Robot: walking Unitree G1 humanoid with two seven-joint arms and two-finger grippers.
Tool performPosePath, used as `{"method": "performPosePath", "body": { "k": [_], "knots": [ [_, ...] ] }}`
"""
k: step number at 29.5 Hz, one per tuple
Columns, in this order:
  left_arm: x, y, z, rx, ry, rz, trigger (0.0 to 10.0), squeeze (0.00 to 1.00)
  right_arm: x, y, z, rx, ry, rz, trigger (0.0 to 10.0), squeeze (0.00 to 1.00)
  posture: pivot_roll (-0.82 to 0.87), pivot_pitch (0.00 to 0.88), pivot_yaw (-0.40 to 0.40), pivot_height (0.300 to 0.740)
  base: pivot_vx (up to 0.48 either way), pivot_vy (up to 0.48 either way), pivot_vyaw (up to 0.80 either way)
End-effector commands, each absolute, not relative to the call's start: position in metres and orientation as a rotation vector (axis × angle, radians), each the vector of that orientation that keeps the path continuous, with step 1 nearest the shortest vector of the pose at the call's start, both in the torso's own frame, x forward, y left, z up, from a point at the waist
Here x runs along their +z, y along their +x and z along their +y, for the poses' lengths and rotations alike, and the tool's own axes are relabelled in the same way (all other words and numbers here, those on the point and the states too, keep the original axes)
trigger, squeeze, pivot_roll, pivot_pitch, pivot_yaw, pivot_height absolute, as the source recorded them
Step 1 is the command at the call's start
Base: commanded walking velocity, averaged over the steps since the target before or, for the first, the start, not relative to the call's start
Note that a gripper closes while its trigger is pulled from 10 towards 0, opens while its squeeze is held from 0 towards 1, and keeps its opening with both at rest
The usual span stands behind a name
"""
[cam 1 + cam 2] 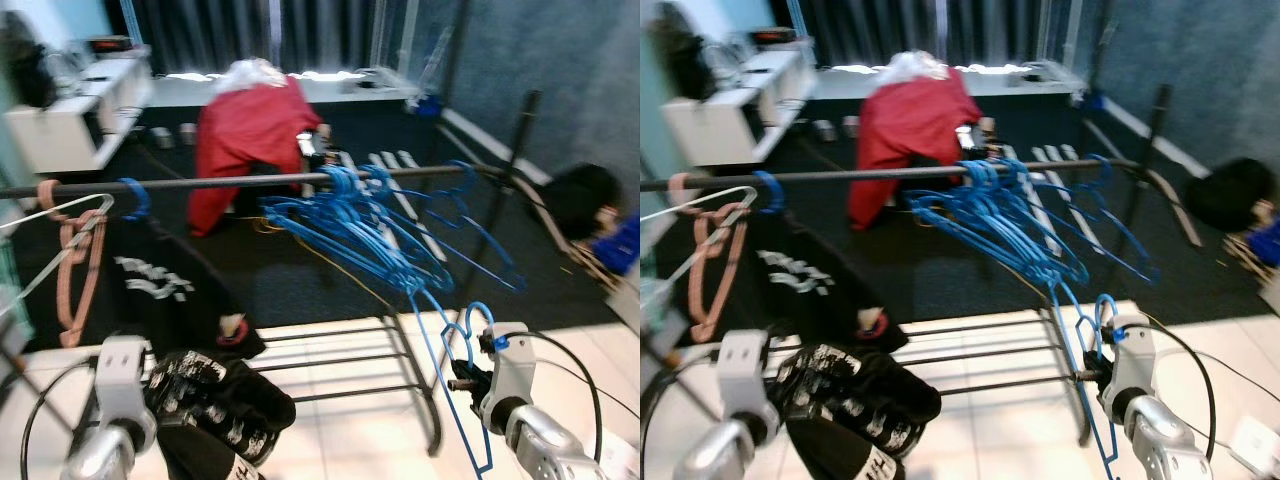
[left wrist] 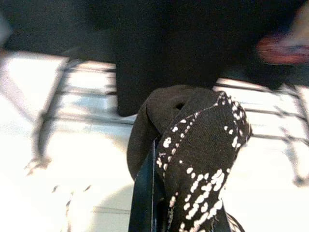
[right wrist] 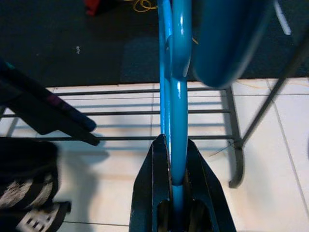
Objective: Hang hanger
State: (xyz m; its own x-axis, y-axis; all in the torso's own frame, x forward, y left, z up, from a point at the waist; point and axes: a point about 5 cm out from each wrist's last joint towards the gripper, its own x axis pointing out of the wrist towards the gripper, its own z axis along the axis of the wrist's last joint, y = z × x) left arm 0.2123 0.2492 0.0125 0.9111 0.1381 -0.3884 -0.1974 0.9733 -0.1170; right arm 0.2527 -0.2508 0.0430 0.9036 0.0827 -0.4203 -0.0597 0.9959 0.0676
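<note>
White floor tiles (image 1: 340, 440) meet a dark carpet (image 1: 300, 280) beneath a black clothes rack whose horizontal rail (image 1: 230, 181) spans the head views. Low crossbars (image 1: 340, 360) run along the rack base.

Right tool (image 3: 175, 159): clamped on a blue hanger (image 3: 178, 106), the two black fingers pressed against its wire from either side. This hanger sits low at the right end of the rack, below the rail, with its hook (image 1: 478, 318) pointing up beside the wrist.

Left tool (image 2: 152, 193): holds a black garment with white print (image 2: 203, 154); the cloth covers the fingers, so their spacing cannot be told. The garment hangs low at the left, over the tiles.

On the rail: a cluster of blue hangers (image 1: 350, 215) tangled near the middle, a single blue hook (image 1: 135, 197) at the left, and a pink hanger (image 1: 75, 260) with a white hanger (image 1: 40, 215) at the far left.

Beyond the rack, a red garment (image 1: 250, 135) is draped over an object on the carpet.
</note>
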Motion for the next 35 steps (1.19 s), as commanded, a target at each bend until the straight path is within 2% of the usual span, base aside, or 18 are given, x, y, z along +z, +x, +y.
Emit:
{"method": "performPosePath", "body": {
  "k": [1, 7, 12, 35],
  "knots": [
    [0.014, 0.212, 0.248, 0.211, -0.177, 0.338, 10.0, 0.0, 0.036, 0.25, -0.253, 0.066, 0.014, 0.444, 10.0, 0.0, 0.02, 0.0, -0.02, 0.74, 0.0, 0.0, 0.79],
    [0.014, 0.206, 0.242, 0.244, -0.199, 0.333, 10.0, 0.0, 0.022, 0.246, -0.254, 0.035, -0.002, 0.466, 10.0, 0.0, 0.03, 0.0, -0.017, 0.74, 0.0, 0.0, 0.79],
    [0.012, 0.207, 0.24, 0.267, -0.197, 0.317, 10.0, 0.0, 0.012, 0.248, -0.255, -0.021, 0.055, 0.477, 10.0, 0.0, 0.04, 0.006, -0.018, 0.74, 0.0, 0.0, 0.79],
    [0.01, 0.212, 0.242, 0.281, -0.218, 0.312, 10.0, 0.0, 0.009, 0.252, -0.254, -0.011, 0.086, 0.46, 10.0, 0.0, 0.02, 0.013, -0.015, 0.74, 0.0, 0.0, 0.79]
  ]
}}
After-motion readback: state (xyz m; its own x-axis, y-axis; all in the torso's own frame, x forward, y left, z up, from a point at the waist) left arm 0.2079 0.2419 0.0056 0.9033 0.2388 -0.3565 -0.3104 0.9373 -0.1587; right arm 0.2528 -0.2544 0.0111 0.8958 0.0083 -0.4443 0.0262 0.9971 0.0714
